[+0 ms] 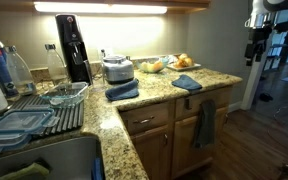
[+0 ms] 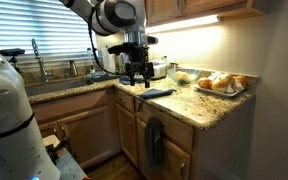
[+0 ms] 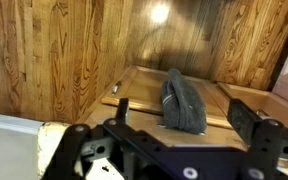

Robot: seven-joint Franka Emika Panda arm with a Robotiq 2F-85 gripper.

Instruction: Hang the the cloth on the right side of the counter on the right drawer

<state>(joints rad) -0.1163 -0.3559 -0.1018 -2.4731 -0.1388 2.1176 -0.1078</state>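
The slate-blue cloth (image 1: 186, 82) lies flat on the right side of the granite counter (image 1: 219, 80) near its front edge; it also shows in an exterior view (image 2: 156, 93). The right drawer (image 1: 187, 103) sits just below it, a shallow brown wooden front. My gripper (image 1: 252, 47) hangs in the air in front of the counter's end, apart from the cloth, and shows in an exterior view (image 2: 136, 72). In the wrist view the gripper (image 3: 182, 125) is open and empty, facing the wooden cabinet fronts.
A grey-teal towel (image 1: 204, 125) hangs down the cabinet front below the drawer (image 3: 184, 100) (image 2: 154, 140). A darker navy cloth (image 1: 122, 90) lies further left. A plate of onions (image 1: 181, 62), a bowl (image 1: 152, 66), a toaster (image 1: 117, 69) and a dish rack (image 1: 44, 110) stand on the counter.
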